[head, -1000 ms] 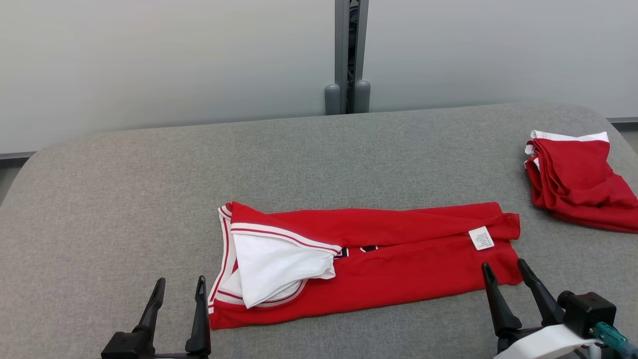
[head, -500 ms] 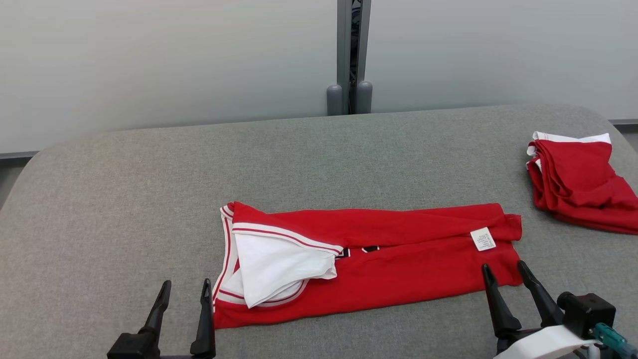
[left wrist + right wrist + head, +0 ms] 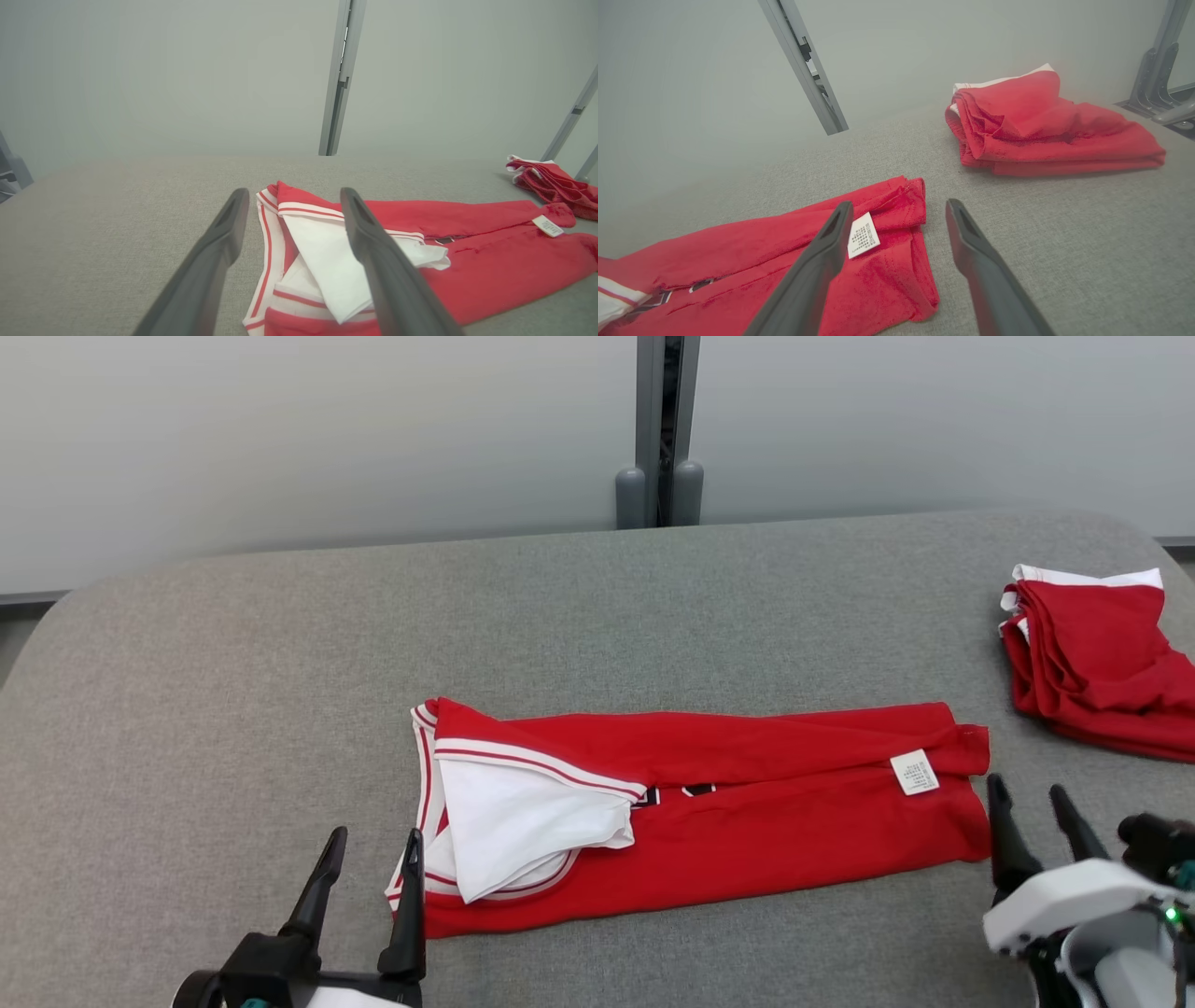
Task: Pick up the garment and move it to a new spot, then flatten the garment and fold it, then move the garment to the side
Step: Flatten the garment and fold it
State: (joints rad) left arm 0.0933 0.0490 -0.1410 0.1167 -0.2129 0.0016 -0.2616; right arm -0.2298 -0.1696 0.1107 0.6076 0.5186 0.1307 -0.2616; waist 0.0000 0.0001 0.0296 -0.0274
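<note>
Hovering over the grey desk point(image 3: 280, 663), I am holding my left end effector point(image 3: 375, 833) wide and empty just beside the collar end of the red garment point(image 3: 747, 821). My right end effector point(image 3: 1027, 785) is standing equally wide and empty just off the hem end, near the white label point(image 3: 915, 773). The garment is lying as a long strip mid-desk, its dark print point(image 3: 677, 793) mostly hiding under a fold. A second red pile point(image 3: 1102, 663) is running off the right edge. Bare desk is stretching behind it and to the left.
</note>
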